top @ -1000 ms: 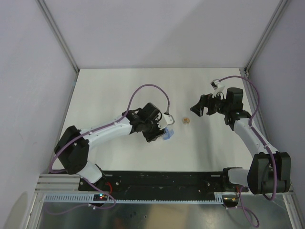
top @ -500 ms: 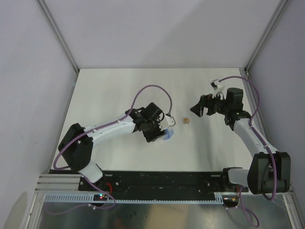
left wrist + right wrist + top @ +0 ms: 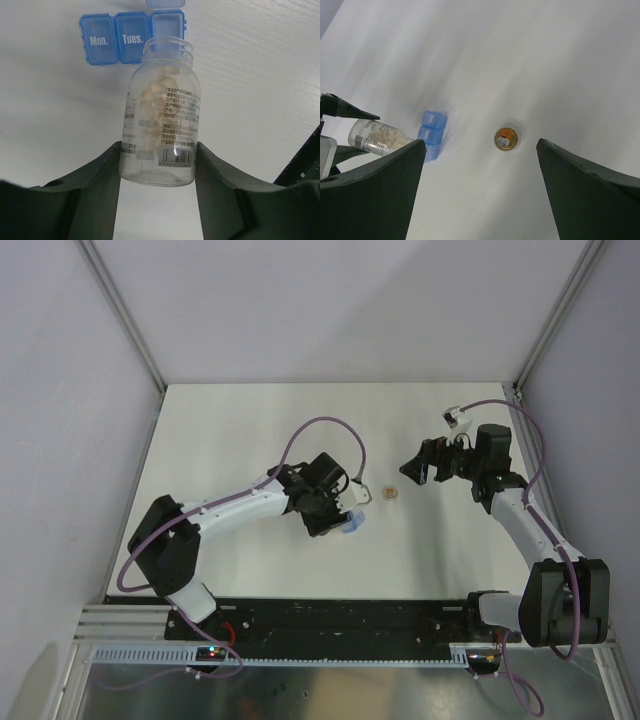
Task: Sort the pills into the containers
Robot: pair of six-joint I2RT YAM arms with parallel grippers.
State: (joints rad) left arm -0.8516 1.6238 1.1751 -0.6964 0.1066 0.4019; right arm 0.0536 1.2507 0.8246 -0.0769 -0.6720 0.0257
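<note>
Shows the left claw (image 3: 159, 160) clamped on the lower part of a clear bottle (image 3: 162, 120), with 1 dark finger pressing each side. Holds that bottle tipped forward, open mouth aimed away from the wrist and down toward the bench (image 3: 260, 75). Inside the bottle: a loose column of pale pills (image 3: 159, 95), none seen past the rim.

Just beyond the mouth: the containers (image 3: 120, 37), a translucent blue strip of 3 joined compartments lying flat on the bench. Reads "Mon." and "Tues." on the 2 shut covers at the left. Shows the 3rd compartment (image 3: 167, 25) with its lid (image 3: 165, 3) flipped up, directly ahead of the bottle mouth and partly hidden by it. Cannot tell whether mouth and strip touch.

Further right: the right claw (image 3: 481, 150), spread wide and holding nothing, hovering above the bench. Between its fingers in the wrist view: a small round item (image 3: 507, 138) with an orange-brown centre, alone on the bench, near the blue strip but apart from it. Too small to tell whether a cap or a dish of pills.

On progress: looks early. Uncapped and lined up on 1 open compartment, yet no pill visible in it. Impossible to say what lies under the 2 shut covers. Left to do, most likely: tip pills into the open compartment, then see to the other 2.
</note>
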